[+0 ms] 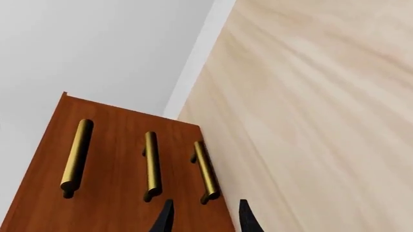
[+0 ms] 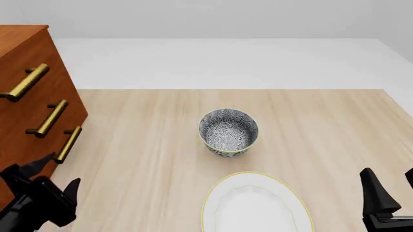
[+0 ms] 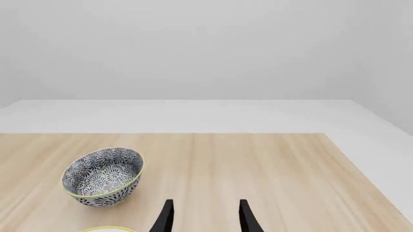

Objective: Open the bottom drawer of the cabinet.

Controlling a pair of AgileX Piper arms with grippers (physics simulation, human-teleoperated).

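Bottom drawer point(image 2: 38, 159) handle point(image 2: 67, 144) horizontal, faces right | both grippers' fingers apart, empty

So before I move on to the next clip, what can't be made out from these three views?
- Cabinet: front view's left edge cuts it off; its width is unknown.
- Plate: near part lost below the front view's bottom edge.
- Right gripper: one finger cut off by the front view's right edge.
- Bottom drawer: its seams don't show in the left wrist view; only its handle marks it.

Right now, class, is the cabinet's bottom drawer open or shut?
Shut: the bottom drawer sits flush with the two drawer fronts above it; the left gripper hovers near its handle.
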